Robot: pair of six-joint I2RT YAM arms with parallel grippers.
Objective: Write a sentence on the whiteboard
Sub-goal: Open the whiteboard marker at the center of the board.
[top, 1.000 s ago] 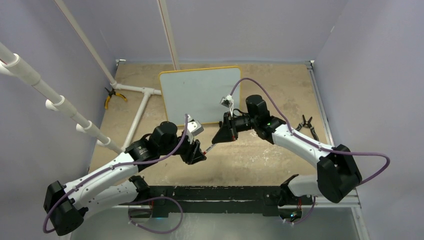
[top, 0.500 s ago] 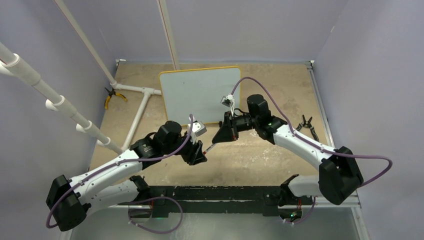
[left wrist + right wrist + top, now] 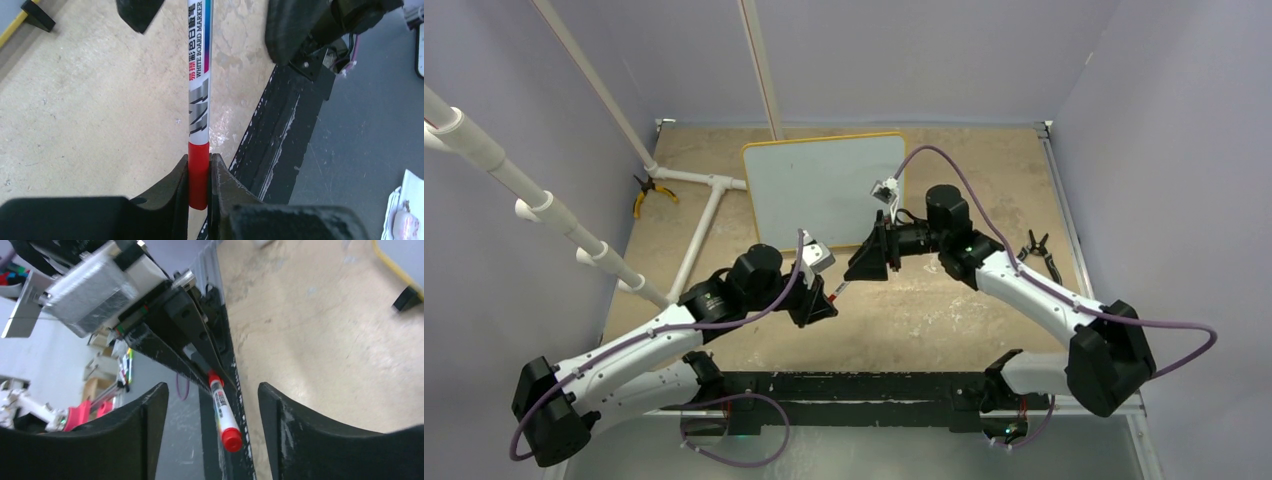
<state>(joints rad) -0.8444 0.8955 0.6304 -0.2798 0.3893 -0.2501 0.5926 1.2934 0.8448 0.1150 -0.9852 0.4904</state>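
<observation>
- your right gripper (image 3: 211, 392) just sprang open and let go of the marker (image 3: 220, 407).
- your left gripper (image 3: 199, 172) now pinches its red end. the whiteboard (image 3: 814, 190) looks blank, so no writing yet.
</observation>
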